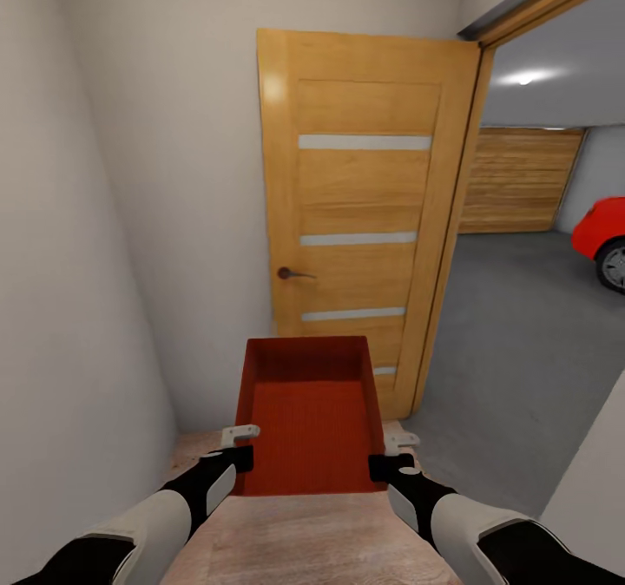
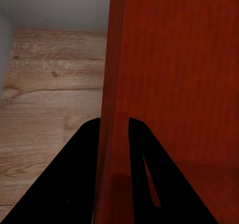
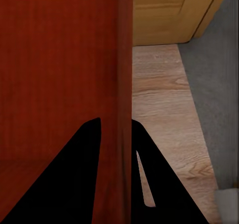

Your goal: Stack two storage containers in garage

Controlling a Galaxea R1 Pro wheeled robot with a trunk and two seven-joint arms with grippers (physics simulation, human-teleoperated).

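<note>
We carry one storage container (image 1: 312, 416) between us, long axis running away towards the open door (image 1: 365, 212); left gripper (image 2: 113, 129) and right gripper (image 3: 115, 129) each pinch a side wall; the garage floor (image 1: 512, 351) lies far right.

An open wooden door (image 1: 365, 212) stands ahead of the grippers; beyond their right, grey floor (image 1: 512, 351) and a red car (image 1: 603, 238).
</note>
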